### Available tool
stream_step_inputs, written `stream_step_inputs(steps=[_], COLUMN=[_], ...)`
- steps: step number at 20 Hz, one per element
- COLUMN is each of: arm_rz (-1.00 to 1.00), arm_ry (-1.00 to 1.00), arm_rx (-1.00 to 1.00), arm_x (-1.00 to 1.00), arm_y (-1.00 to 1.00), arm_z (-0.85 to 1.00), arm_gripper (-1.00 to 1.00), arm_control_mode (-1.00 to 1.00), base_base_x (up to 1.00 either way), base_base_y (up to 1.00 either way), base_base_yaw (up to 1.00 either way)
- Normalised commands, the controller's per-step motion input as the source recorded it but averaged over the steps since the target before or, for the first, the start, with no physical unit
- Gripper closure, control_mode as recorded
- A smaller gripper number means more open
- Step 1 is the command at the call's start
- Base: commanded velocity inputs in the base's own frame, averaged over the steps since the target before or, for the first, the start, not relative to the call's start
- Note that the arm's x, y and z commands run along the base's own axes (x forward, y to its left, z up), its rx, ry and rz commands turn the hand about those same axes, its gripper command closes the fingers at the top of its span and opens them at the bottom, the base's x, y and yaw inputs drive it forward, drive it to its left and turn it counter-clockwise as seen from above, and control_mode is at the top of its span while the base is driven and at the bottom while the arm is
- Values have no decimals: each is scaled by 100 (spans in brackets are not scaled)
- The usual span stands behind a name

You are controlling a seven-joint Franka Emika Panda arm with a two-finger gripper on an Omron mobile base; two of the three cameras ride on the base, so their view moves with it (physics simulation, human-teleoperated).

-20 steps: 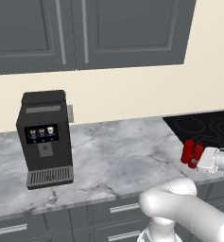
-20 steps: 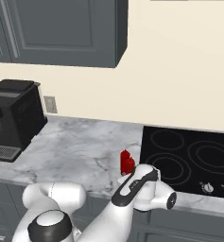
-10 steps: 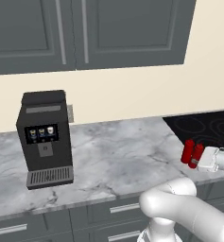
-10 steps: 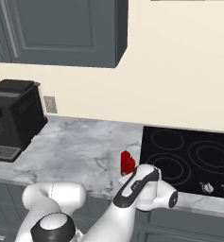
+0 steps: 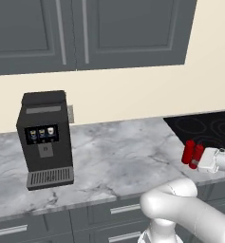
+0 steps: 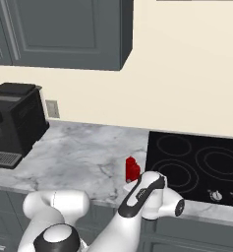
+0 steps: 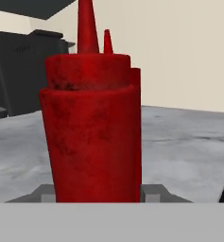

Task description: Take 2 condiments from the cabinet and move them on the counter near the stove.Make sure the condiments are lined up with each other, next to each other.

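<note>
Two alike red condiments [image 5: 188, 151] stand side by side on the marble counter [image 5: 114, 161], just left of the black stove [image 5: 209, 126]. In the hand view the nearer bottle [image 7: 92, 132] is upright and very close. The second bottle [image 7: 136, 80] stands right behind it, with its nozzle showing. My gripper [image 7: 98, 194] sits around the near bottle's base, a pad against each side. In the left base view the gripper [image 5: 198, 159] is at the right-hand bottle. In the right base view the bottles [image 6: 132, 169] stand beside the stove [image 6: 196, 162]. The cabinet [image 5: 128, 28] doors are closed.
A black coffee machine [image 5: 45, 137] stands at the left of the counter against the wall. Bare marble lies between it and the bottles. Small silver knobs [image 6: 215, 195] line the stove's front edge. Grey drawers run under the counter.
</note>
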Motion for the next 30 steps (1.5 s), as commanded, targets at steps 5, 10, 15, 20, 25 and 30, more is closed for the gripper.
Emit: stream_step_inputs(steps=[5, 10, 15, 20, 25, 30], arm_rz=[0, 0, 0, 0, 0, 5], arm_ry=[-4, -3, -5, -2, -1, -1], arm_rx=[0, 0, 0, 1, 0, 0], arm_x=[0, 0, 0, 0, -11, -22], arm_y=[0, 0, -6, -22, -5, 0], arm_z=[-9, 0, 0, 0, 0, 1], arm_gripper=[-100, -100, -100, -100, -100, -100], arm_control_mode=[-100, -100, -100, -100, -100, -100], base_base_x=[0, 0, 0, 0, 0, 0], base_base_y=[0, 0, 0, 0, 0, 0], base_base_yaw=[0, 0, 0, 0, 0, 0])
